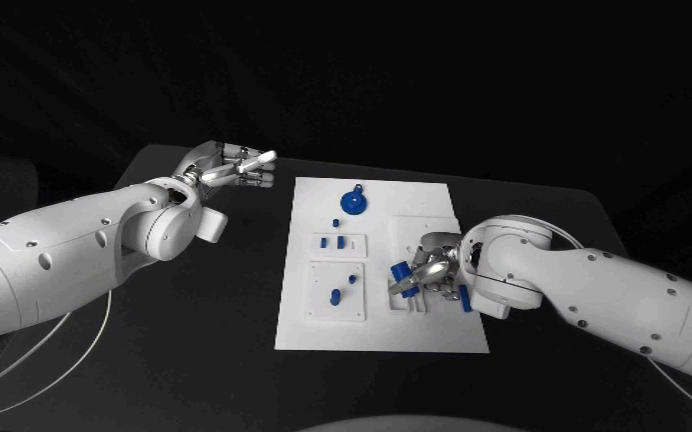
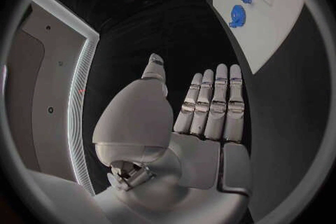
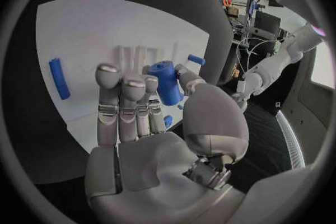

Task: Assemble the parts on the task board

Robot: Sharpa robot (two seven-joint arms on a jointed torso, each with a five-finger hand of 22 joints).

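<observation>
The task board (image 1: 378, 322) lies in the middle of the black surface (image 1: 188, 352), between the two arms. The right hand (image 1: 430, 270) is seen over the board's right edge, and in the right wrist view a short blue cylindrical part (image 3: 164, 82) is pinched between its thumb and fingers, the remaining fingers curled. The part's long axis is judged to run roughly along the fingers, towards the board's white face just beyond it. A blue bar-shaped part (image 3: 59, 78) lies on the board off to one side of the fingers, apart from them; a smaller blue piece (image 3: 196, 59) is noted near the board's edge. Further along the board, a round blue disc part (image 1: 355, 201) rests near the far end, with small blue pieces (image 1: 333, 243) seated in the recessed blocks at mid-board. The left hand (image 1: 231, 169) is held off the board's far left corner, fingers extended and apart, nothing in it. The right hand is plainly the nearer; the seating spot is hidden beneath its own fingers, so alignment cannot be told.
</observation>
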